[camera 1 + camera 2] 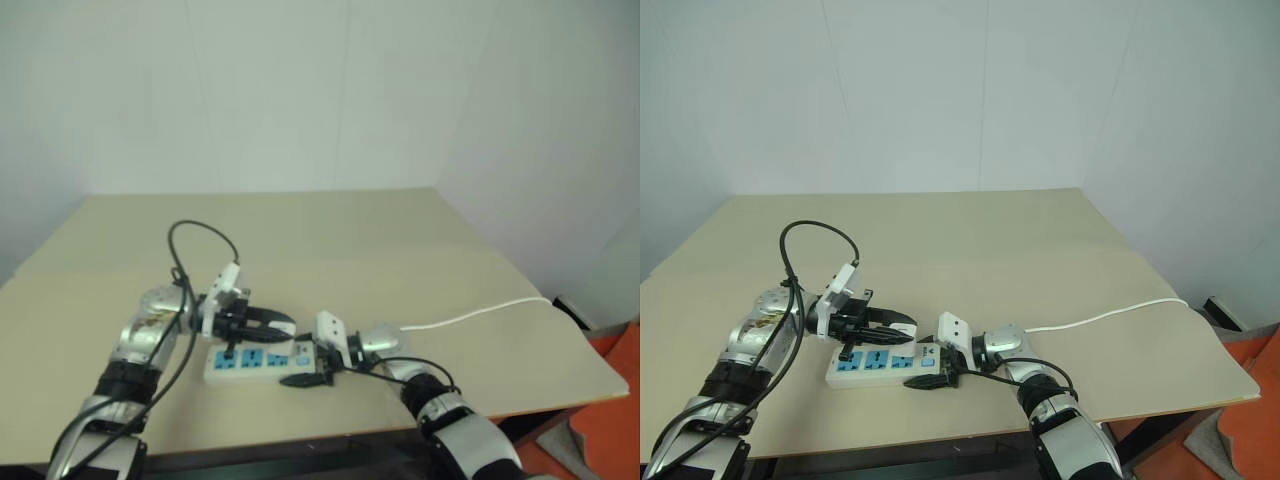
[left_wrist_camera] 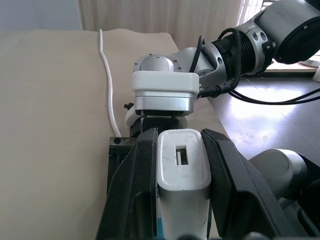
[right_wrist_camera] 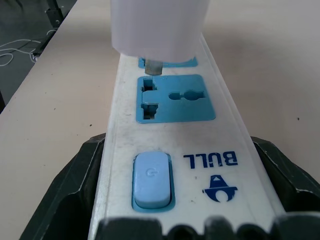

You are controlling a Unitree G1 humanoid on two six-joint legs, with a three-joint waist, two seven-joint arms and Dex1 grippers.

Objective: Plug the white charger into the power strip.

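1. The table [image 1: 1060,260] was a wide beige top against pale walls, with both arms working near its front edge.
2. The strip [image 1: 872,368] lay flat on the table, its thin cable [image 1: 1110,315] trailing away toward the table's right edge. By its look it was a stiff, light plastic bar that would slide if pushed from above, so pinning it by its long sides near the switch end seemed the sound hold.
3. The left arm reached in from the left, bent at the elbow, its wrist turned so the left end effector [image 1: 890,330] pointed across toward the right arm and slightly down, above the strip.
4. The right arm came in low from the right, its wrist close to the table. The right end effector [image 1: 932,378] was clamped on the strip's switch end, one finger on each long side, as the right wrist view showed.
5. The charger [image 2: 182,172] was a smooth, hard, light block, probably slippery on its faces. The left end effector was closed on its two opposite flat sides, which suited it.
6. In the right wrist view the charger [image 3: 157,25] hung just above the strip, a metal prong just above the far edge of the blue socket nearest the switch [image 3: 152,180], not yet seated.
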